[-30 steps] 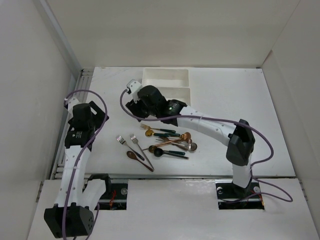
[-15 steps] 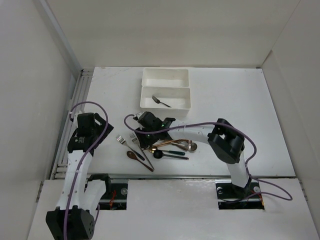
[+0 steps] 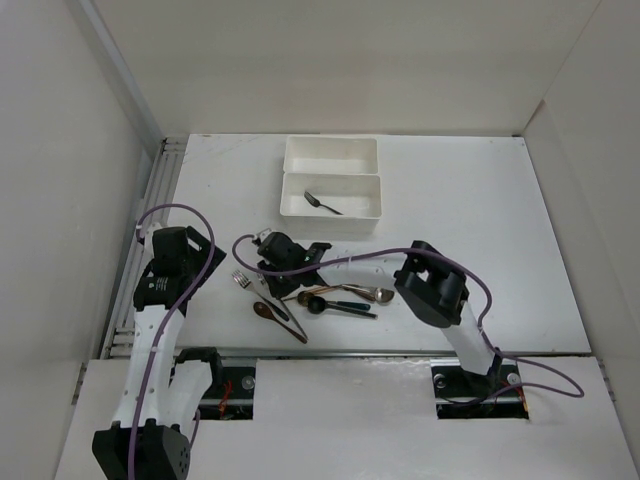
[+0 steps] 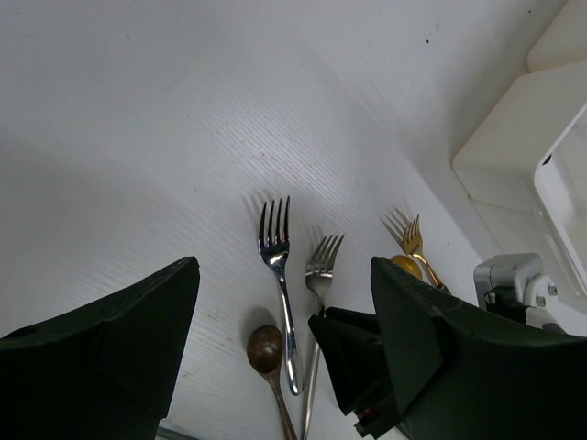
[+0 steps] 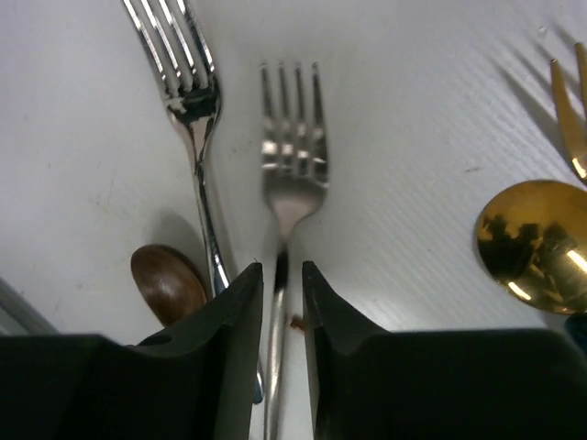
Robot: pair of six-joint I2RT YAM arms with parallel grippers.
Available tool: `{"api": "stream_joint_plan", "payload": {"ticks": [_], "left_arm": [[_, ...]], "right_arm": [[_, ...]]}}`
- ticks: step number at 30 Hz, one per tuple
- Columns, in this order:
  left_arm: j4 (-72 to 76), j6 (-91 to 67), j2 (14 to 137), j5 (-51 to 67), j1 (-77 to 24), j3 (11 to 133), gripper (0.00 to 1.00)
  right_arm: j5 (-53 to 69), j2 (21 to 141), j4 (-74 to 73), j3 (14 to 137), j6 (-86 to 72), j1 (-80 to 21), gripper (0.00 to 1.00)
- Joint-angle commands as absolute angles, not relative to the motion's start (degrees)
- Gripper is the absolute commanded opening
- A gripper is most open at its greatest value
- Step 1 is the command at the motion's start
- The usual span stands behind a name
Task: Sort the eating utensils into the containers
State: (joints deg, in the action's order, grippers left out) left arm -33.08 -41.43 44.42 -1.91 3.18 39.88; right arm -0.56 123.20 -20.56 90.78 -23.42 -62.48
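My right gripper point(image 5: 280, 275) is low over the table at the left of the utensil pile point(image 3: 335, 292). Its jaws stand narrowly apart and straddle the handle of a silver fork point(image 5: 292, 156), which lies flat; slim gaps show on both sides. A second silver fork point(image 5: 188, 101) and a brown spoon point(image 5: 165, 280) lie just left of it, and a gold spoon point(image 5: 527, 243) lies to the right. My left gripper point(image 4: 284, 357) is wide open and empty, to the left of the same forks point(image 4: 275, 243). The near white tray point(image 3: 283, 200) holds one fork point(image 3: 322, 203). The far tray point(image 3: 290, 160) looks empty.
The other utensils, some with green handles, lie spread to the right of my right gripper point(image 3: 262, 262) near the table's front edge. The right arm's dark fingers point(image 4: 367, 367) show in the left wrist view. White walls enclose the table.
My right gripper has left the near tray, where a fork now lies, and come down to the left of the pile over a silver fork. The left arm has shifted slightly.
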Motion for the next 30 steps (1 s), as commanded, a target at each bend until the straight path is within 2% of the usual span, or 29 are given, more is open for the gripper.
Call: {"api": "stream_joint_plan", "payload": {"ticks": [1,4,6,7,13,19,22,28,30], "left_arm": [[-33.2,-42.0,43.6,-1.8,3.4,40.0,0.72],[-33.2,-42.0,43.6,-1.8,3.4,40.0,0.72],[-33.2,-42.0,43.6,-1.8,3.4,40.0,0.72],[-33.2,-42.0,43.6,-1.8,3.4,40.0,0.72],[-33.2,-42.0,43.6,-2.3,3.4,40.0,0.72],[-32.6,-41.4,43.6,-3.3,3.4,40.0,0.72],[-32.1,-40.9,43.6,-4.5,3.4,40.6,0.72],[-29.8,-39.2,43.6,-5.0,3.4,41.7,0.72],[-29.2,-38.7,44.1,-5.0,3.4,41.7,0.72]], "right_arm": [[-5.4,125.2,-24.3,93.7,-25.2,-62.6,0.28],[-8.3,125.8,-25.8,94.4,-25.2,-62.6,0.19],[-8.3,126.5,-26.4,94.9,-25.2,-62.6,0.1],[-8.3,126.5,-26.4,94.9,-24.6,-62.6,0.01],[-6.0,122.9,-25.1,99.0,-21.1,-62.6,0.0],[-4.9,117.0,-25.1,109.7,-13.7,-61.5,0.0],[-8.5,115.1,-23.7,111.3,-8.8,-58.5,0.0],[-28.1,112.9,-11.1,105.7,21.0,-55.4,0.0],[-30.6,114.2,-5.3,105.1,32.6,-53.9,0.0]]}}
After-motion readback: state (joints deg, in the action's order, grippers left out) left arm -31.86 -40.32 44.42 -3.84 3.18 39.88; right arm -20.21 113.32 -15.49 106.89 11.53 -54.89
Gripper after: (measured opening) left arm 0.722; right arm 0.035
